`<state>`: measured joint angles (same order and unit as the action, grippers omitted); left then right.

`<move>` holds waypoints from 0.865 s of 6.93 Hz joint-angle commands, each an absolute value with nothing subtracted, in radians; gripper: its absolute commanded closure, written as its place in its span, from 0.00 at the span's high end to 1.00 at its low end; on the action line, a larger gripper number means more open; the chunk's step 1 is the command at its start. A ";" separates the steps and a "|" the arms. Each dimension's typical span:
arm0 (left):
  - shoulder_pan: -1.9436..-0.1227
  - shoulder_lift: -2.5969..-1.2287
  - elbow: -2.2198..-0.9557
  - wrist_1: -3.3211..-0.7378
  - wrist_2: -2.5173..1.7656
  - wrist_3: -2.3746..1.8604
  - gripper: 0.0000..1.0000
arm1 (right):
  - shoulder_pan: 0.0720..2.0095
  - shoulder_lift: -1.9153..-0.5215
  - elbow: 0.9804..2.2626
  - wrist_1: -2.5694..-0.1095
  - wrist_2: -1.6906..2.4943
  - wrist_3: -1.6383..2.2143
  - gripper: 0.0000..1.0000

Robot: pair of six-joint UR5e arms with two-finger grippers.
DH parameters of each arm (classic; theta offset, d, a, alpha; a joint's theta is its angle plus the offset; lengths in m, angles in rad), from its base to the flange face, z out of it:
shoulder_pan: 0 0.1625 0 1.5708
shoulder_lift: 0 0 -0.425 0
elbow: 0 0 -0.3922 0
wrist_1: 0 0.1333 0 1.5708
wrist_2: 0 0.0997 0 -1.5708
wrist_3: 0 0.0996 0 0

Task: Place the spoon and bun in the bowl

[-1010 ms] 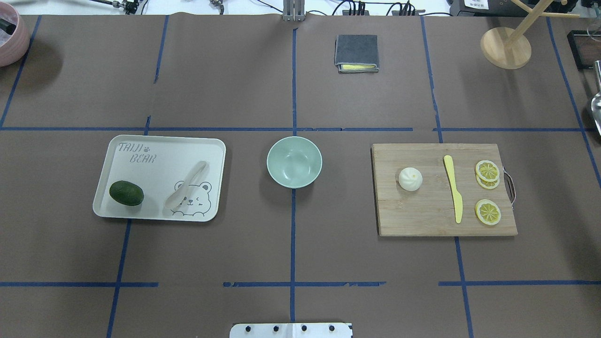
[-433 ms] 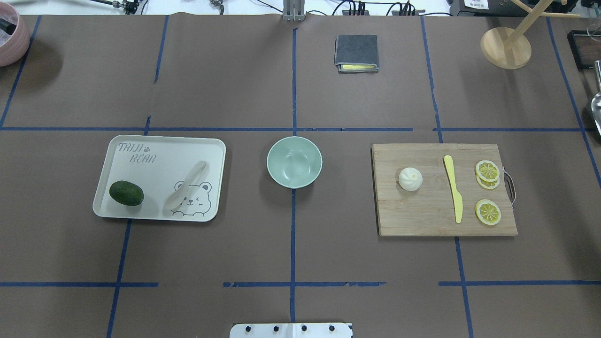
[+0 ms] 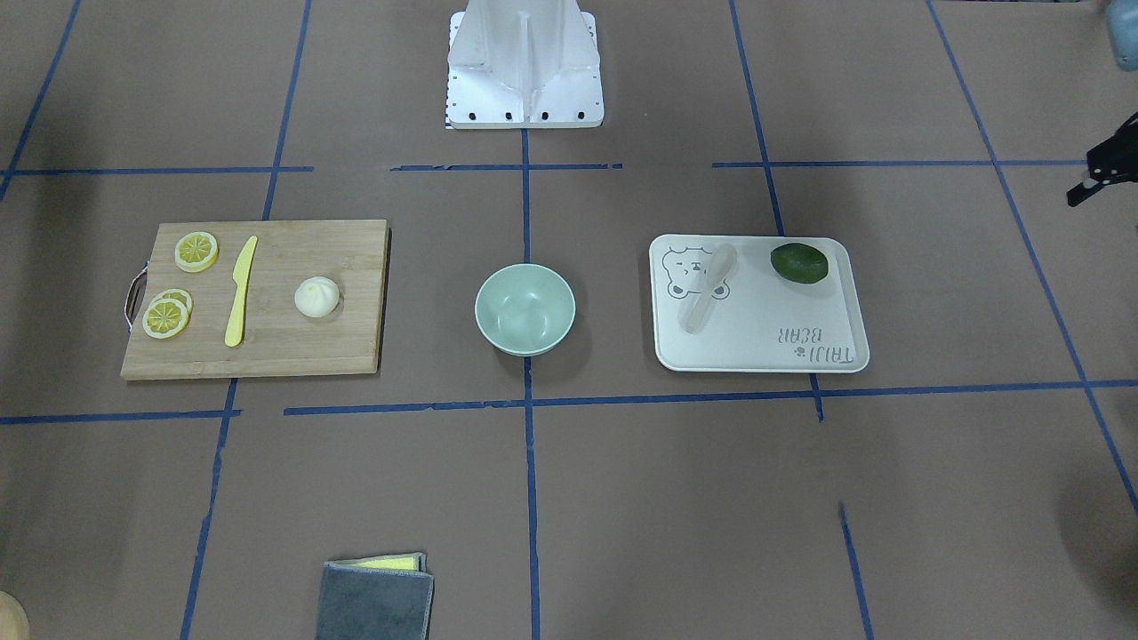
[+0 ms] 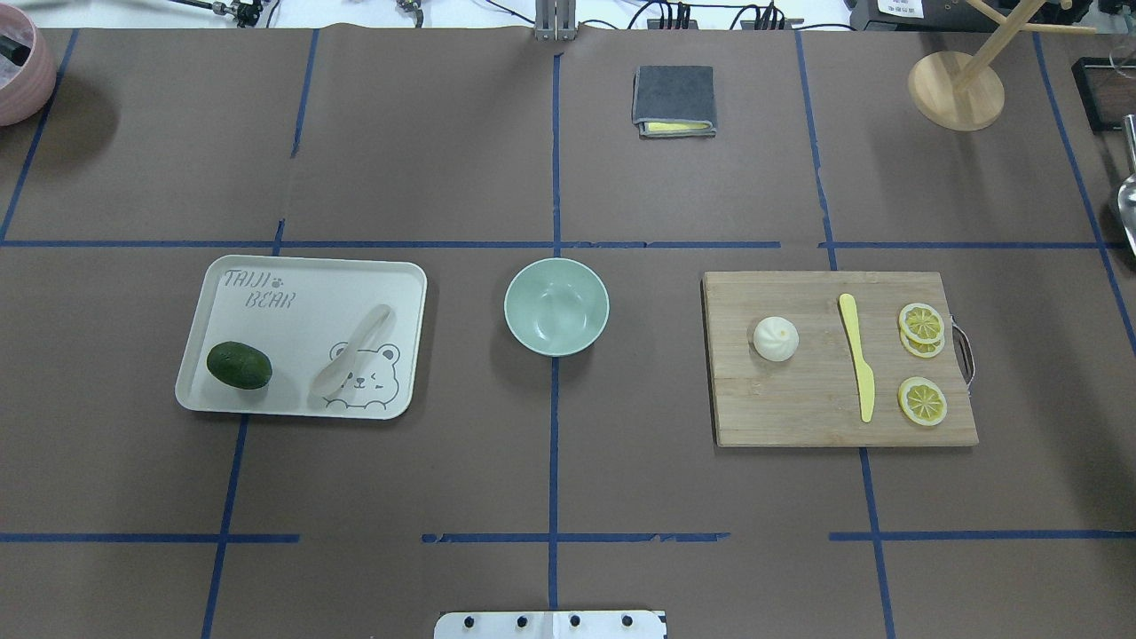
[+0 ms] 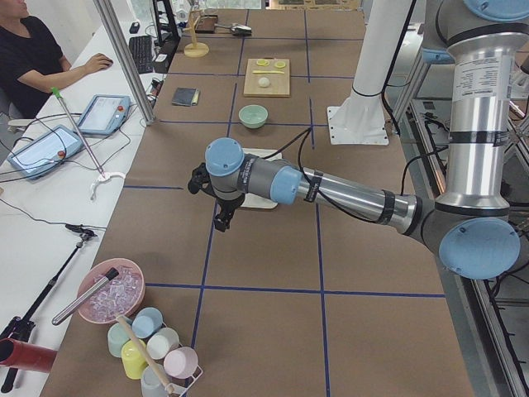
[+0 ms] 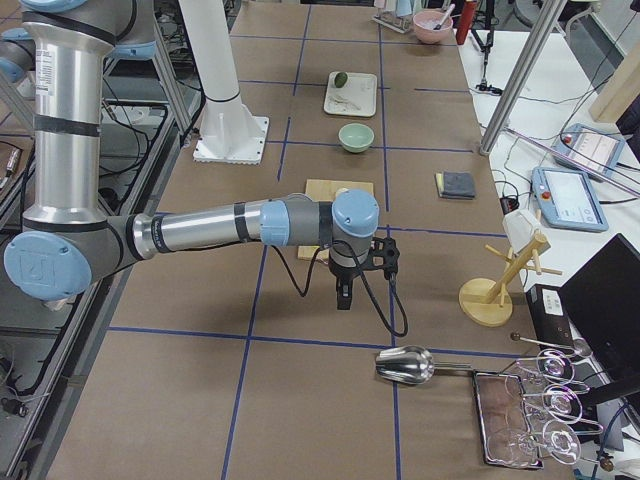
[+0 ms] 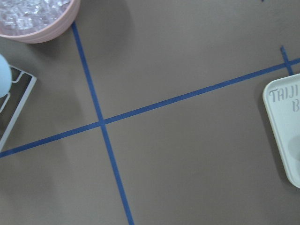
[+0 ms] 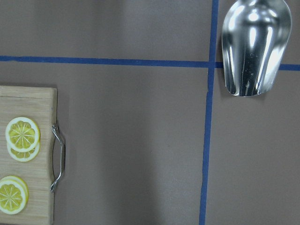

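on the brown paper-covered worktop (image 4: 550, 177) we find the round mint-green bowl (image 4: 556, 311) at the middle. to the robot's left of it sits the white rectangular bear-print tray (image 4: 302, 302); on it the off-white plastic soup spoon (image 4: 352, 351) lies on the side nearer the bowl, the dark green avocado (image 4: 239, 365) on the outer side. to the bowl's right we see the rectangular wooden cutting board (image 4: 799, 399), bearing the small white pleated bun (image 4: 776, 338) nearest the bowl, then the flat yellow plastic knife (image 4: 856, 355), then the yellow lemon slices (image 4: 921, 322) outermost. beyond the bowl, far from the robot, lies a folded grey cloth (image 4: 674, 98).
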<state>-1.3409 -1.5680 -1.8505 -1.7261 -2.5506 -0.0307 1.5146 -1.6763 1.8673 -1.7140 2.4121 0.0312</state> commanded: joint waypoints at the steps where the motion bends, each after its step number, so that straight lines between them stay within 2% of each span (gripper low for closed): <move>1: -1.066 -1.665 -1.838 -2.060 -2.458 -0.441 1.00 | 1.514 -1.693 1.871 -1.680 2.436 0.037 1.00; 3: -0.840 -1.762 -1.832 -2.072 -2.192 -0.534 1.00 | 1.513 -1.692 1.873 -1.678 2.519 0.037 1.00; 6: -0.698 -1.917 -1.668 -2.075 -2.086 -0.534 0.99 | 1.497 -1.694 1.871 -1.680 2.546 0.051 1.00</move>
<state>-0.7485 -1.8675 -1.7230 -2.0739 -2.1051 -0.5321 1.5061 -1.6932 1.8715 -1.6796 2.5362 0.0469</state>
